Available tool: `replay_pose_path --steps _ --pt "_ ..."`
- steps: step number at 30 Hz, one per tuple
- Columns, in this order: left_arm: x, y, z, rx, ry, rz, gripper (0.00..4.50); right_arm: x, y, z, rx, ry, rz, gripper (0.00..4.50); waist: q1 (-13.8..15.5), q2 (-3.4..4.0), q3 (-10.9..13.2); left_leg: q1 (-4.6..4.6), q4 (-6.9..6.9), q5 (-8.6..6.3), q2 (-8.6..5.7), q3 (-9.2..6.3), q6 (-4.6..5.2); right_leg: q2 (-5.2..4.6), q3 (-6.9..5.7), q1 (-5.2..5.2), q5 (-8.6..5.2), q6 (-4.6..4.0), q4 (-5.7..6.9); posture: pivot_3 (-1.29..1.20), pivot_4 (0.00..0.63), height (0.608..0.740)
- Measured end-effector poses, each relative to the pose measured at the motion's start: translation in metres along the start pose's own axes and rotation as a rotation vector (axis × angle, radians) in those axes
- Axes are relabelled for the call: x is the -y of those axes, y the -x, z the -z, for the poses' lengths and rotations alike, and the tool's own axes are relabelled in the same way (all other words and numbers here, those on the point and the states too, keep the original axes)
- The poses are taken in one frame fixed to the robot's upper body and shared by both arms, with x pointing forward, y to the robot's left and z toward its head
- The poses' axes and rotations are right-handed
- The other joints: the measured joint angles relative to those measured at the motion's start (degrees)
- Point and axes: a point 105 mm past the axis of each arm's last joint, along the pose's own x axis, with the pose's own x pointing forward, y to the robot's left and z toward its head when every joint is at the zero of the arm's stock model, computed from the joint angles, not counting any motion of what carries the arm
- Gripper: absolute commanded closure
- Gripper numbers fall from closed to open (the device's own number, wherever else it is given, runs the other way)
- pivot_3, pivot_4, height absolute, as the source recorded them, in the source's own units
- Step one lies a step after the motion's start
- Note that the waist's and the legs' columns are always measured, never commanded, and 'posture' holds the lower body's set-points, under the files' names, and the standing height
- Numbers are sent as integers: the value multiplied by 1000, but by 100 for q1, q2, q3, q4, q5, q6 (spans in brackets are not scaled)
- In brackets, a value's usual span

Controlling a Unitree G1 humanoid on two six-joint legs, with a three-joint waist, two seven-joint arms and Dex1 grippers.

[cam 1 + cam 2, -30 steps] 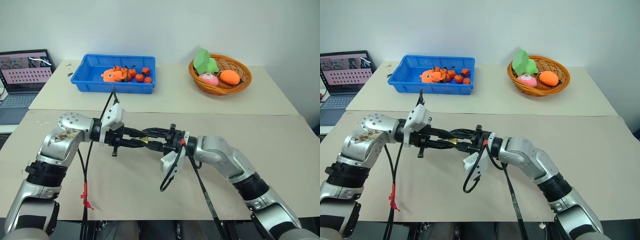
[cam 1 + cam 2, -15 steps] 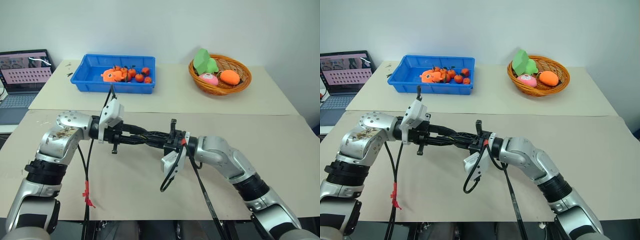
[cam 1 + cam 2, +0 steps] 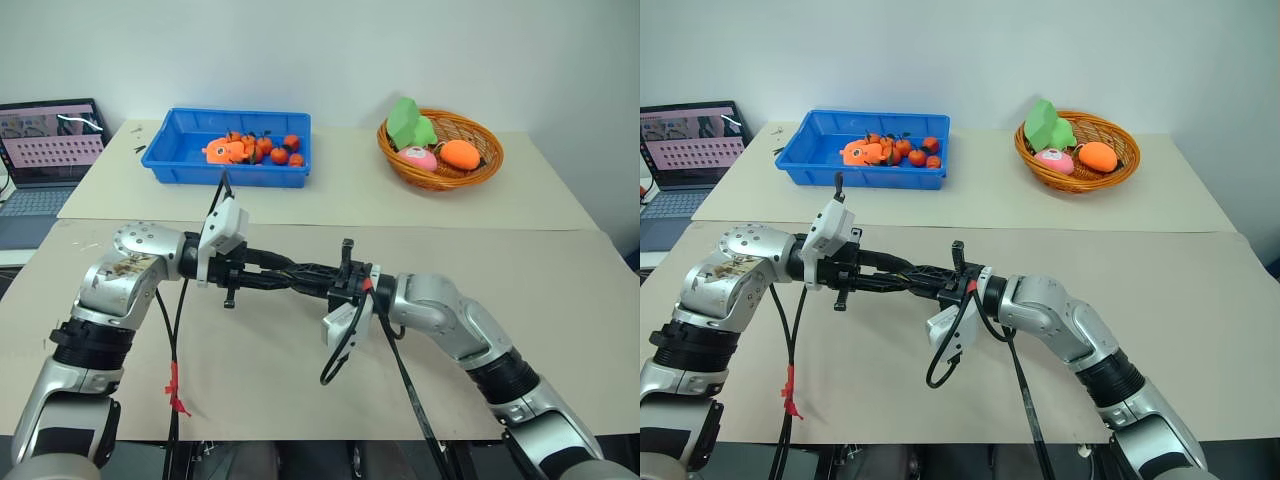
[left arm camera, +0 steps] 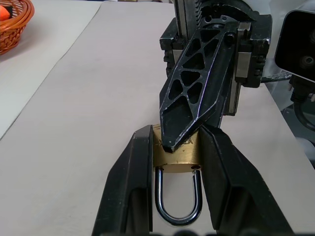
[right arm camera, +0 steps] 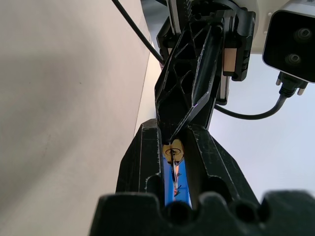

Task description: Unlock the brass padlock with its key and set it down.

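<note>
Beige tabletop [image 3: 280, 360], left claw [image 4: 174, 147] gripping golden brass padlock [image 4: 174, 158], silver shackle.

Brass padlock [image 4: 175, 156] clamped between black fingers, shackle open; key apparently hidden at its base.

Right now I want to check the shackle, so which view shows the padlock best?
The left wrist view: the padlock sits between the left claw fingers, its shackle open, the right claw tip at its body. The right wrist view catches a brass glimpse. In the eye views the claws hide it.
</note>
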Motion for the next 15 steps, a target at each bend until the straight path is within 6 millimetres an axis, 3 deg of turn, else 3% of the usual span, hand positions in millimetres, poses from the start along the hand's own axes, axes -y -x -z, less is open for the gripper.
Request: replay_pose_path --steps 15 --pt "0 0 0 2 0 -2 3675 0 0 0 -1 0 0 4312 0 0 0 0 0 0 0 0 0 0 0 0 0 0 0 0 150 740"
